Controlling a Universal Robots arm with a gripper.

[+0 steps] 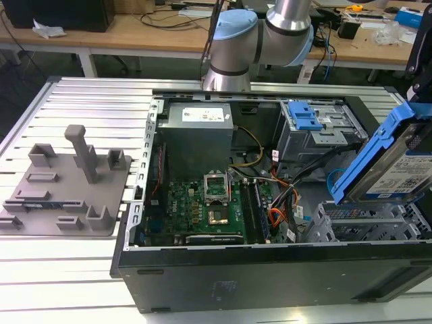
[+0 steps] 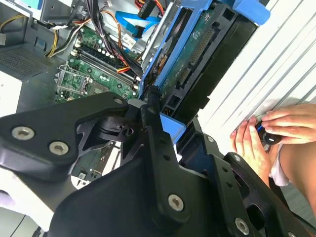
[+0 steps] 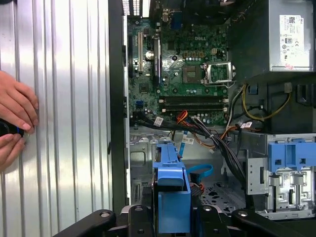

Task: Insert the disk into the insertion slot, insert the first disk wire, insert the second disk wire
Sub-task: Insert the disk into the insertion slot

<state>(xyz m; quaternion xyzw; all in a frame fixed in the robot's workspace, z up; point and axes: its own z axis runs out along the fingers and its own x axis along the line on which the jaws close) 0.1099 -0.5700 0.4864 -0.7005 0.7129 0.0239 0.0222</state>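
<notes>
Gripper (image 2: 170,116) fingers of black metal are clamped on 1 end of the silver rectangular disk (image 2: 197,54) in its bright blue plastic carrier, as the second wrist view shows.

At the exterior view's left, a grey plastic fixture plate (image 1: 61,185) with upright pegs lies on the ribbed aluminium desk (image 1: 67,277), apart from the open black computer case (image 1: 270,277). Inside the case, a grey boxy power supply (image 1: 199,131) sits next to a green motherboard (image 1: 202,209). Just to the exterior view's right of the board, the thin orange-red first disk wire (image 1: 277,217) lies curled low in the case. Behind it stands a taller grey drive bay with a blue latch (image 1: 304,121). The flat light blue second disk wire (image 1: 332,183) loops up just beside the grey perforated sheet-metal insertion slot (image 1: 358,226). At the exterior view's right edge, the disk hangs tilted over that slot, its white and blue label showing and its lower end near the slot's top. It is not seated in the slot.

In the first wrist view, a person's 2 hands (image 3: 15,118) rest on the desk outside the case, around a small dark object.
</notes>
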